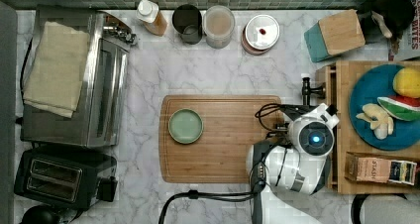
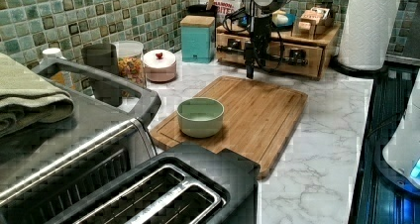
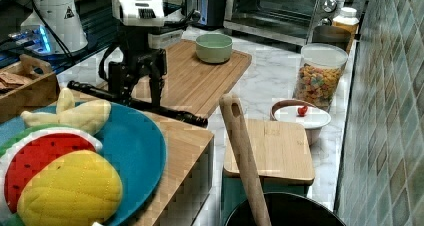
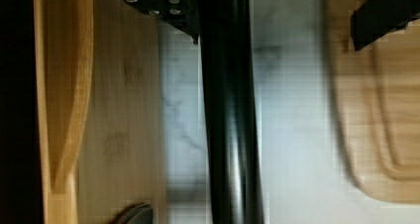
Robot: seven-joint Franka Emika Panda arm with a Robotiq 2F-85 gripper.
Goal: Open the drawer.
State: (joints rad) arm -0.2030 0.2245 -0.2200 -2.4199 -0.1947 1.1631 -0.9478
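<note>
The drawer [image 3: 187,158] is a light-wood unit at the top view's right, and its front panel [image 2: 303,69] carries a long black bar handle [image 3: 176,115]. My gripper [image 3: 137,97] points down at that handle, one black finger on each side of the bar. In the wrist view the handle [image 4: 230,135] passes between the two fingers, much nearer one finger [image 4: 161,3] than the other, with white marble showing in the wide gap, so my gripper [image 4: 272,33] is open. How far the drawer is pulled out I cannot tell.
A bamboo cutting board [image 1: 223,140] with a green bowl [image 1: 185,126] lies beside the arm. A blue plate [image 1: 366,130] of toy food and a tea box sit atop the drawer unit. Behind stand a wood-and-teal block [image 1: 337,33] and jars. Toaster oven [image 1: 74,80] and toaster [image 1: 59,177] are farther off.
</note>
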